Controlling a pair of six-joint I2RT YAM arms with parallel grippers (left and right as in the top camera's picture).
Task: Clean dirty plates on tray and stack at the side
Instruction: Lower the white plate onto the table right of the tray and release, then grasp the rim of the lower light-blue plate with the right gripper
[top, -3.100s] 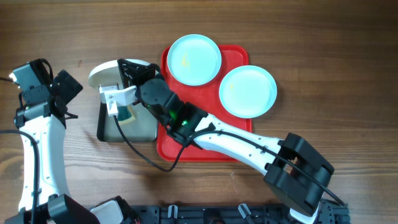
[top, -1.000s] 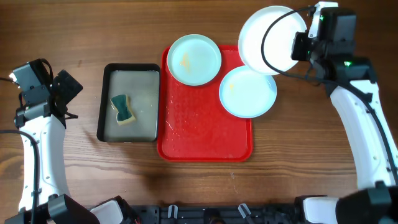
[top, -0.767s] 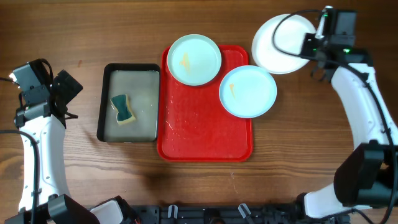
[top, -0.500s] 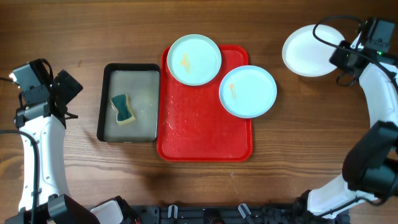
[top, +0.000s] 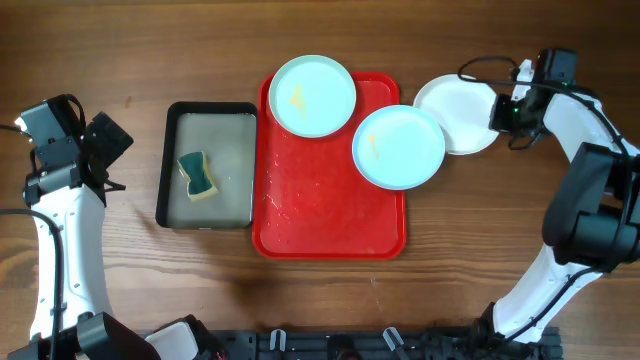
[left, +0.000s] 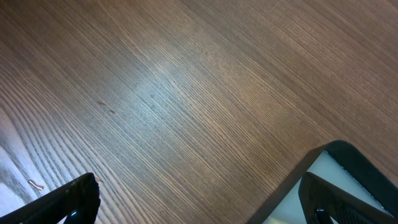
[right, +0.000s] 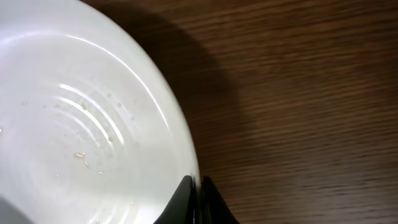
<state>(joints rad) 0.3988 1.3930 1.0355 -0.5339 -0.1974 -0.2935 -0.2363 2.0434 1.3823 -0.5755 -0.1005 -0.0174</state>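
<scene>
**White plate held by its rim beside the red tray**

A dark wooden table fills the frame from above. At centre lies the red tray, carrying two mint plates. One sits at the tray's upper left corner with a yellowish smear on it. The other overhangs the tray's right edge and bears a small orange mark.

Just right of the tray, toward the upper right of the frame, is the white plate, its left edge overlapped by that second mint plate. The right gripper pinches the white plate's far rim, jaws closed narrowly on it. The wrist camera shows the fingertips clamped at the rim, tiny specks and droplets on the glossy surface and a shadow on the wood beside it. Whether the plate lies flat cannot be told.

At far left the left gripper hangs over bare wood — jaws spread wide, holding nothing. Between it and the red tray sits a black tray with a grey inside and a sponge in it.
</scene>
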